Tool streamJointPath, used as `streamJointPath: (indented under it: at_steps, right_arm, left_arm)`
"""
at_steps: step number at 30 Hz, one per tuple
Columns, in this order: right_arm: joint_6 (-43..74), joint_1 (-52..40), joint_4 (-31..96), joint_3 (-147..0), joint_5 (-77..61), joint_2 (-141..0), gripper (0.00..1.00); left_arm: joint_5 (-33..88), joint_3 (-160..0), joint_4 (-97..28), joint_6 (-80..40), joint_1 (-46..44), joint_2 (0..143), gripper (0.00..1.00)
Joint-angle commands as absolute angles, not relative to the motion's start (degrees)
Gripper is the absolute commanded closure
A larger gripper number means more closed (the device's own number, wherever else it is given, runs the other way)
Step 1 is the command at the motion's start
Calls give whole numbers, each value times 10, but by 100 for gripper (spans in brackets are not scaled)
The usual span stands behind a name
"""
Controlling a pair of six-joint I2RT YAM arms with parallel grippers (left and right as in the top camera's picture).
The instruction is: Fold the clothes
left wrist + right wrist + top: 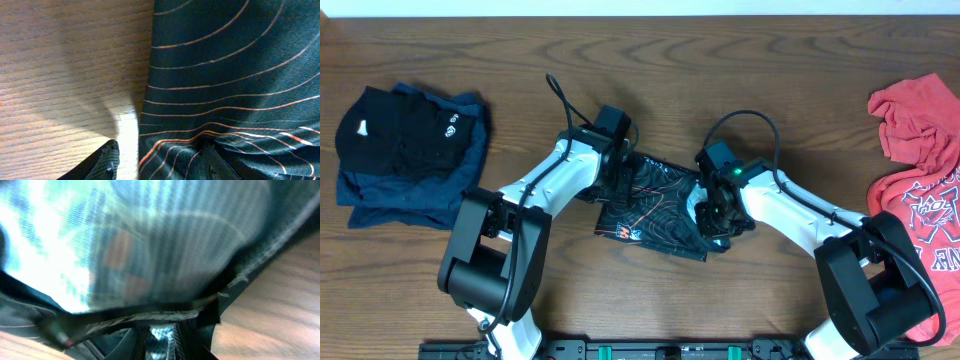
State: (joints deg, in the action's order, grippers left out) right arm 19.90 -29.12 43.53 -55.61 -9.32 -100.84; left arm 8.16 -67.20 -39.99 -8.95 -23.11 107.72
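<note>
The black jersey [655, 208] with thin orange lines lies partly folded in the middle of the table. My left gripper [620, 168] is at its upper left edge. In the left wrist view one finger [107, 162] rests on bare wood beside the jersey's edge [220, 75]. The other finger is hidden under cloth, and the jaws stand about half open. My right gripper [712, 215] is at the jersey's right edge. In the right wrist view its fingers [167, 340] pinch the hem, and lifted cloth [165, 240] drapes over the lens. The red T-shirt [920, 190] lies crumpled at the far right.
A pile of folded dark blue and black clothes [410, 150] sits at the left of the wooden table [770, 80]. The red T-shirt reaches the table's right edge.
</note>
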Motion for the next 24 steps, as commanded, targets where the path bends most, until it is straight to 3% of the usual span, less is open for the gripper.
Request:
streamJointPath:
  at_steps: [1,5,9,12,17,21,24]
  right_arm:
    - [190,-297,422,-546,-135,-1014,82]
    - [222,-293,435,-546,-89,-1014,86]
    - [229,-281,442,-553,-57,-999,85]
    - [229,-268,447,-559,-26,-969,83]
    - [226,-247,448,-559,-7,-904,75]
    - [226,-243,445,-559,2,-868,62]
    - [226,-243,447,-559,2,-856,62]
  left_arm:
    - [68,-677,-403,-84,-229,1083,45]
    - [70,-690,-413,-84,-225,1060,44]
    - [72,-710,-409,-77,-211,1013,24]
    - [125,-711,-382,-44,-190,994,15]
    - [244,-711,-348,-10,-136,1017,12]
    - [321,-711,-327,30,-106,1051,12]
    - [326,-711,-327,46,-96,1077,12]
